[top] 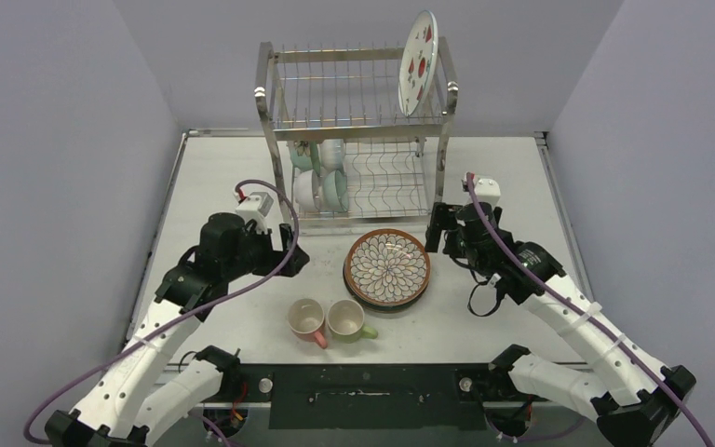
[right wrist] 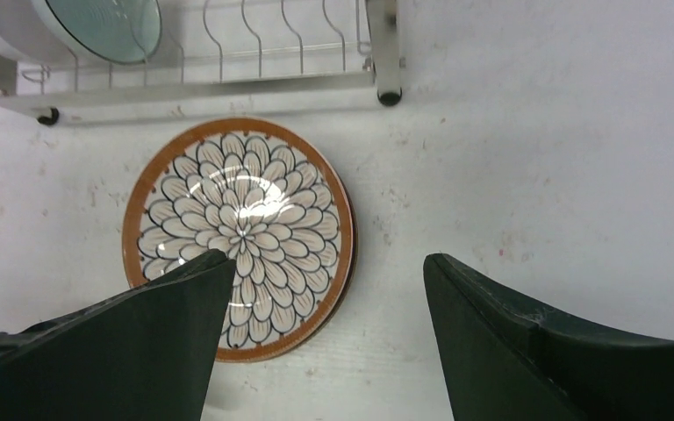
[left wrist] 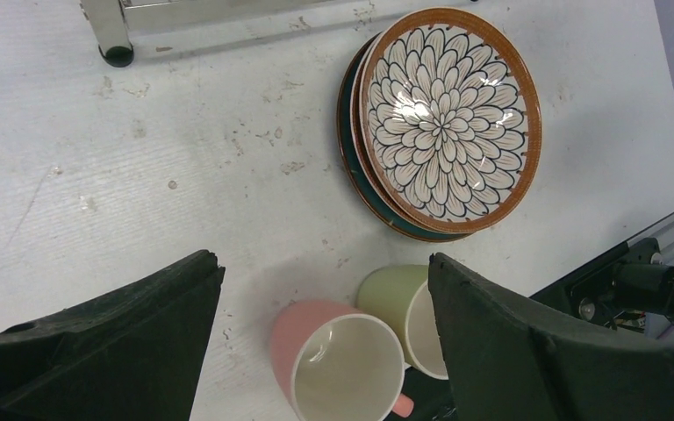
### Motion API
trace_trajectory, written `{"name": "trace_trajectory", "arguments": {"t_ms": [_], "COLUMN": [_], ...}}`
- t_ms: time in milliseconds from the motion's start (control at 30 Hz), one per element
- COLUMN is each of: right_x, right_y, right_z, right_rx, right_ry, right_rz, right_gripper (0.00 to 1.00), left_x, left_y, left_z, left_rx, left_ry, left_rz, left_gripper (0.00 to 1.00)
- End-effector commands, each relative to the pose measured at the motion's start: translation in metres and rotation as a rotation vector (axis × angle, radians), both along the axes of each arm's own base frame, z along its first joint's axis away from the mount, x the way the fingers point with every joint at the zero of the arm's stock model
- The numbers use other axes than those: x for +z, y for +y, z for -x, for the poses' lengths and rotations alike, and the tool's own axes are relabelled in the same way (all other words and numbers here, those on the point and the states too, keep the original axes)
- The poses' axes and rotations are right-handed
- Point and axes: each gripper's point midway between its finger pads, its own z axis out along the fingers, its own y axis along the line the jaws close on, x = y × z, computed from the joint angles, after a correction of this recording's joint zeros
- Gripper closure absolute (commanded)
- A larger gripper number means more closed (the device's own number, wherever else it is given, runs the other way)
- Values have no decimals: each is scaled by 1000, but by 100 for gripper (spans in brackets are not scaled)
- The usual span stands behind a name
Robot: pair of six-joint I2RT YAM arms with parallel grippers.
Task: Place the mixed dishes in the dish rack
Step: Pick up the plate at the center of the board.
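Both arms are empty-handed right now. The left gripper (top: pixel 290 250) is spread wide open by the front left leg of the dish rack (top: pixel 354 140), and the right gripper (top: pixel 439 228) is open too, by the front right leg. The rack sits centred toward the desk's (top: pixel 223 177) far edge.

- **Strawberry plate** (top: pixel 418 63): upright at the right end of the top tier.
- **Bowls** (top: pixel 319 182): in the left of the lower tier.
- **Petal plate stack** (top: pixel 388 268): flat just in front of the rack.
- **Pink mug** (top: pixel 307 321) and **green mug** (top: pixel 349 319): upright, side by side near the near edge.

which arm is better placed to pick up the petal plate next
Right, probably: the open right gripper hangs just beside the brown-rimmed petal-pattern round plate. The open left gripper sits farther off, nearer the pink mug.
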Motion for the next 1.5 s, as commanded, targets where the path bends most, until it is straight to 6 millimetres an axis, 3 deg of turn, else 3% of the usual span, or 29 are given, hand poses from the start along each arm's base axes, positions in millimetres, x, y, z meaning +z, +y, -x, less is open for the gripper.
{"name": "trace_trajectory", "arguments": {"t_ms": [0, 167, 367, 500, 767, 967, 1467], "right_x": [-27, -64, -101, -122, -156, -161, -153], "right_y": [11, 13, 17, 20, 20, 18, 13], "right_z": [6, 7, 4, 3, 9, 11, 16], "right_rx": [10, -3, -25, -43, -71, -73, -83], "right_ry": [67, 141, 206, 241, 299, 310, 293], "right_rz": [-71, -59, -80, -119, -145, -151, -169], "right_gripper": [19, 21, 30, 36, 41, 42, 42], "left_x": [9, -7, -27, -43, -64, -73, -98], "left_y": [-19, -40, -63, -74, -96, -109, -132], "left_z": [-16, -25, -39, -48, -60, -69, -77], "left_rx": [6, -12, -21, -11, -30, -49, -76], "left_ry": [-13, 30, 71, 104, 140, 154, 203], "left_rz": [73, 60, -11, -50, -67, -70, -64], "left_gripper": [16, 23, 36, 46, 53, 63, 74]}}
